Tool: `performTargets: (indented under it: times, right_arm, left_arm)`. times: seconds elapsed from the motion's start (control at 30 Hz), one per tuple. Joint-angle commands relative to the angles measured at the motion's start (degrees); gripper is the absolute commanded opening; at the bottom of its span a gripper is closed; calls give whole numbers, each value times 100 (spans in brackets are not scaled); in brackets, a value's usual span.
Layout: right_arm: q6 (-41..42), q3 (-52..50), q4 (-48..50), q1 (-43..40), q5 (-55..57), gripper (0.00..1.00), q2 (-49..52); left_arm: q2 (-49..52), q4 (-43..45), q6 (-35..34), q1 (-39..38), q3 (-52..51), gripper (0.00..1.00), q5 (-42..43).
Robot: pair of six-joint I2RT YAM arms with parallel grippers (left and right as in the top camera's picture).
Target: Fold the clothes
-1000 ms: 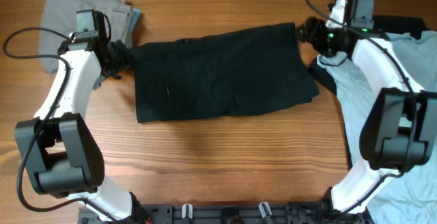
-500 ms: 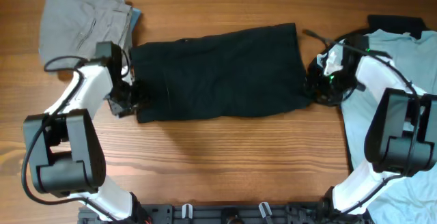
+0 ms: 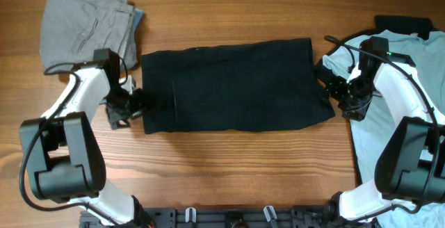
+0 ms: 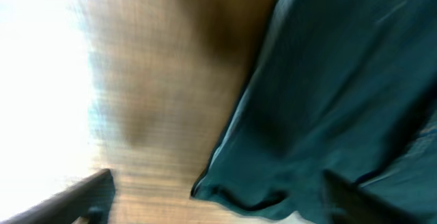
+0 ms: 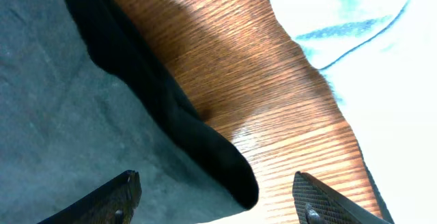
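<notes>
Lying flat across the middle of the wooden tabletop [image 3: 229, 165], the black shorts [image 3: 236, 85] stretch between two robot arms. The left claw [image 3: 131, 107] sits at the garment's left edge, its fingers [image 4: 89, 193] spread wide around the blurred hem. The right claw [image 3: 334, 89] is likewise wide open at the right edge, with a dark fold between its fingers [image 5: 328, 197]. Grey shorts [image 3: 83, 26] lie at far left and a pale blue T-shirt [image 3: 432, 61] lies at right.
</notes>
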Motion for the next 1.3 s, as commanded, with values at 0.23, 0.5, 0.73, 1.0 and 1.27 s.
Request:
performTargets:
  times: [0.23,0.5,0.73,1.0,1.27]
  right_arm:
    - [-1808,85,428,-4,-2907,43,-667]
    - [-852,-588,1250,343,-2269,37,-614]
    - [922,-1932,2518,520,-1486,35,-560]
    - [-114,-2138,2785,520,-2439,30,-612]
    - [-310,-2138,2771,520,-2647,31,-715]
  left_arm:
    - [474,1532,708,-166,256,91,1130]
    - [1268,1781,876,-240,256,57,2111]
    - [1228,1523,964,-354,262,4,2564]
    - [199,-170,964,264,1220,4,2048]
    - [-815,-520,227,-678,2382,4,1740]
